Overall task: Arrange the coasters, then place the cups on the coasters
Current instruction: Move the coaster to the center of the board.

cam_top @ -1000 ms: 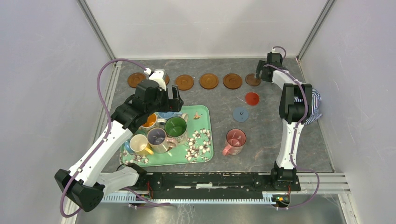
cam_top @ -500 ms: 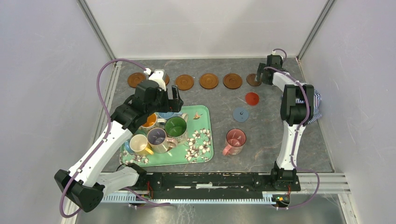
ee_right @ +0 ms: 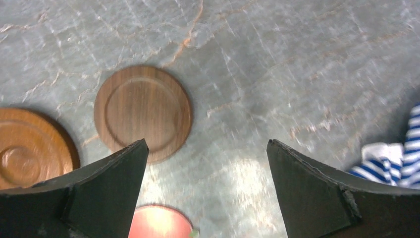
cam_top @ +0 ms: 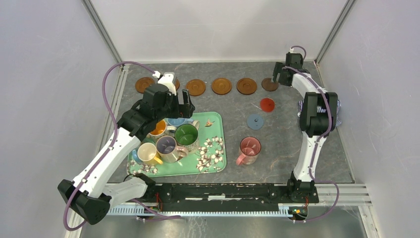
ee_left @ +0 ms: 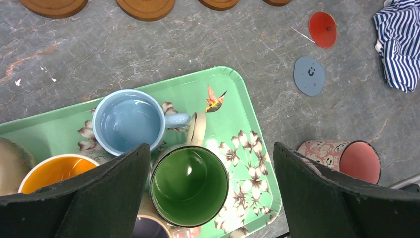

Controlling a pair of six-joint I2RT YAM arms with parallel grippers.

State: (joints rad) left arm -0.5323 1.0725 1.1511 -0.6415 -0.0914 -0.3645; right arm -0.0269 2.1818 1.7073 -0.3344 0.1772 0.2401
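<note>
Two claws gape wide and empty; left claw (ee_left: pixel 211 146) hangs over the green cup (ee_left: pixel 188 186); lower your right claw (ee_right: pixel 206 141) squarely onto the red coaster (ee_right: pixel 159 221) at its 6 o'clock.

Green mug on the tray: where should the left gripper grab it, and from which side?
Probably from above: pinch the green mug by its wall on the side facing bare tray, one finger inside. It stands upright and open; the light blue mug and orange mug crowd its other sides. The left gripper is open above it.
</note>
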